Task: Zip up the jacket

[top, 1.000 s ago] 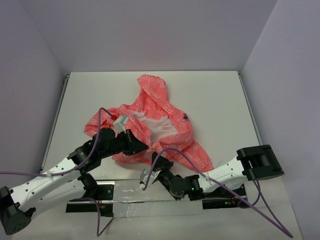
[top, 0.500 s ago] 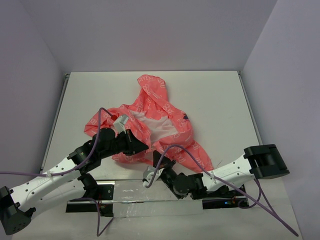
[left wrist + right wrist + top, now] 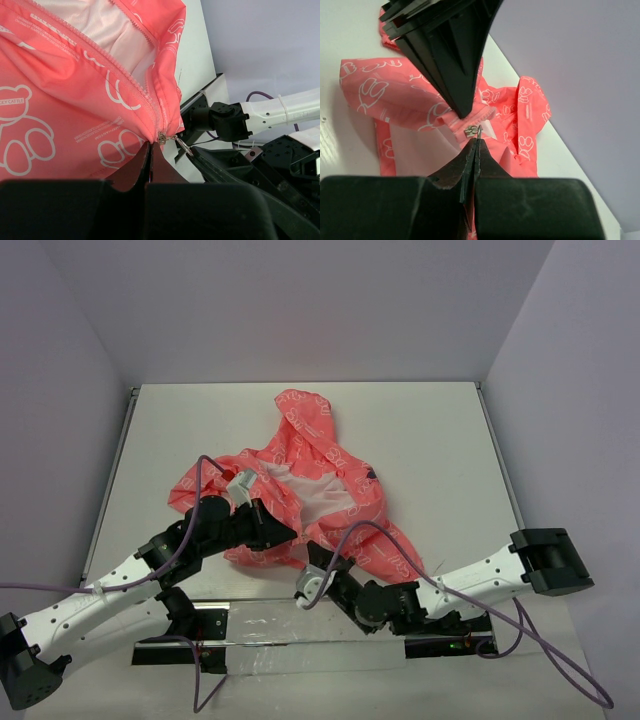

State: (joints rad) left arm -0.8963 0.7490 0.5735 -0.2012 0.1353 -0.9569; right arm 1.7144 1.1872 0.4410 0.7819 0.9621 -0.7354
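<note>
The coral-pink jacket (image 3: 320, 455) lies spread in the middle of the table, front open, pale lining showing. My left gripper (image 3: 290, 533) is shut on the jacket's bottom hem, right beside the metal zipper slider (image 3: 162, 136); in the left wrist view the jaws (image 3: 150, 145) meet flat on the fabric (image 3: 75, 100). My right gripper (image 3: 312, 558) comes in from the near side and is shut on the zipper pull tab (image 3: 183, 145). In the right wrist view its tips (image 3: 476, 141) pinch the pull ring just below the slider (image 3: 470, 130), with the left fingers (image 3: 452, 55) above.
The white table (image 3: 440, 440) is walled at the back and both sides. A purple cable (image 3: 370, 530) loops over the jacket's lower right edge. A clear plate (image 3: 250, 630) and the arm bases line the near edge.
My right arm has swung its elbow to the right and its gripper has closed at the jacket's bottom hem. The left arm and the jacket have stayed put.
</note>
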